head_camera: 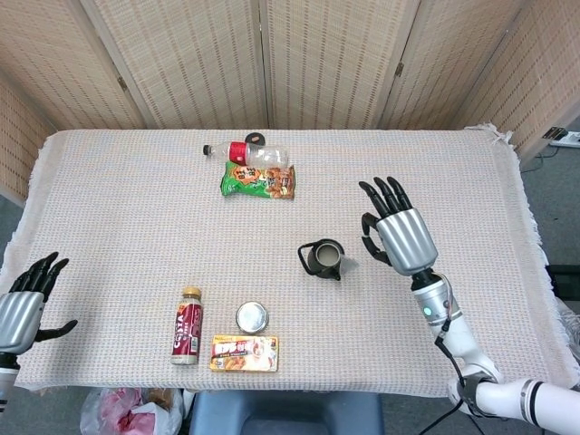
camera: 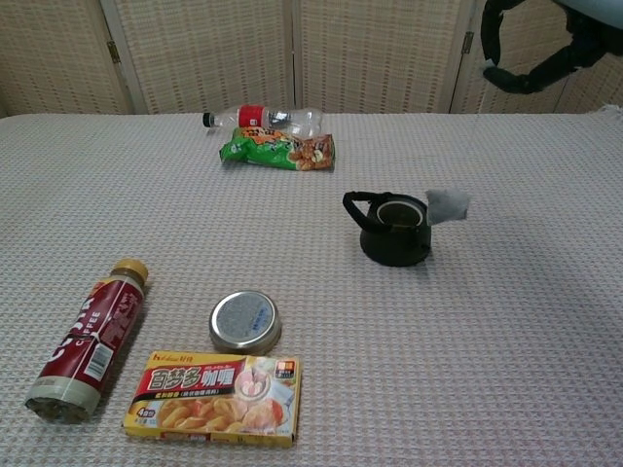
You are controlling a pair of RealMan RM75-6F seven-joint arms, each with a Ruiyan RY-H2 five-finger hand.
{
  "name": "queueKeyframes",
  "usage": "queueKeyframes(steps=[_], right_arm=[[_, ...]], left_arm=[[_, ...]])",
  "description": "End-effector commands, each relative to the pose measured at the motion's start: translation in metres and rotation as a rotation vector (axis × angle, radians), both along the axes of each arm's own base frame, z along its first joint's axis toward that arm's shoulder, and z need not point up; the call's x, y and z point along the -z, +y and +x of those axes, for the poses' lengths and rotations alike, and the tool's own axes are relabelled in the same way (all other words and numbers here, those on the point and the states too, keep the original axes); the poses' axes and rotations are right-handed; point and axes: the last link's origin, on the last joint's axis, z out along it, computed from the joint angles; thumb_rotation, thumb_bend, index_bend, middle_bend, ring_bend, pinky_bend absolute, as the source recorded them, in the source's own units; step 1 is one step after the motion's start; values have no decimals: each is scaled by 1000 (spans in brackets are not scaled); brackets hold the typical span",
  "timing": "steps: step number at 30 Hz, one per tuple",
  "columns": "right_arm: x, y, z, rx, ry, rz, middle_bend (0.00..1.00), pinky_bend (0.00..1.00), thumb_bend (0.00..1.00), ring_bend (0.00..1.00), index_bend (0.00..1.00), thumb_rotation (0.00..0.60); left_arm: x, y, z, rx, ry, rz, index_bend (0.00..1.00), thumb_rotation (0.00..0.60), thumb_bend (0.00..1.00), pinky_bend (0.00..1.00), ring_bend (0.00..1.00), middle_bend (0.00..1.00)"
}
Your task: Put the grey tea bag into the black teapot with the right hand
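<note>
The black teapot [head_camera: 323, 259] [camera: 394, 229] stands lidless at the table's middle, handle to the left. The grey tea bag [camera: 448, 204] hangs on a thin string just beside the pot's right rim, level with its opening. My right hand [head_camera: 399, 231] [camera: 545, 44] is raised above and right of the pot and pinches the top of that string. In the head view the hand's back faces the camera and hides the pinch. My left hand [head_camera: 23, 304] hovers open at the table's front left edge, holding nothing.
A clear bottle [head_camera: 249, 151] and a green snack bag [head_camera: 257, 181] lie at the back. Near the front sit a brown drink bottle [head_camera: 187, 326], a round tin [head_camera: 252, 316] and a yellow curry box [head_camera: 244, 353]. A woven cloth [head_camera: 109, 208] covers the table.
</note>
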Motion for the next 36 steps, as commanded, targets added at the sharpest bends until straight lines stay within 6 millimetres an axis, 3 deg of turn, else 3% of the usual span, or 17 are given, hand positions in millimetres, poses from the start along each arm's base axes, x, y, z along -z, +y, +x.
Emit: queueKeyframes(steps=[1, 10, 26, 36], right_arm=[[2, -2, 9, -10, -4, -2, 98, 0, 381, 0, 672, 600], [7, -10, 26, -17, -17, -8, 98, 0, 380, 0, 672, 600], [26, -32, 30, 17, 1, 22, 98, 0, 381, 0, 672, 600], [28, -32, 32, 9, 8, 14, 98, 0, 381, 0, 672, 600]], left_arm=[[-2, -1, -1, -3, -5, 6, 0, 600, 192, 177, 0, 0], [-4, -1, -4, -7, -17, -9, 0, 600, 192, 178, 0, 0], [-8, 1, -7, -21, -29, -7, 0, 600, 193, 177, 0, 0], [-8, 0, -7, -17, -29, -9, 0, 600, 193, 178, 0, 0]])
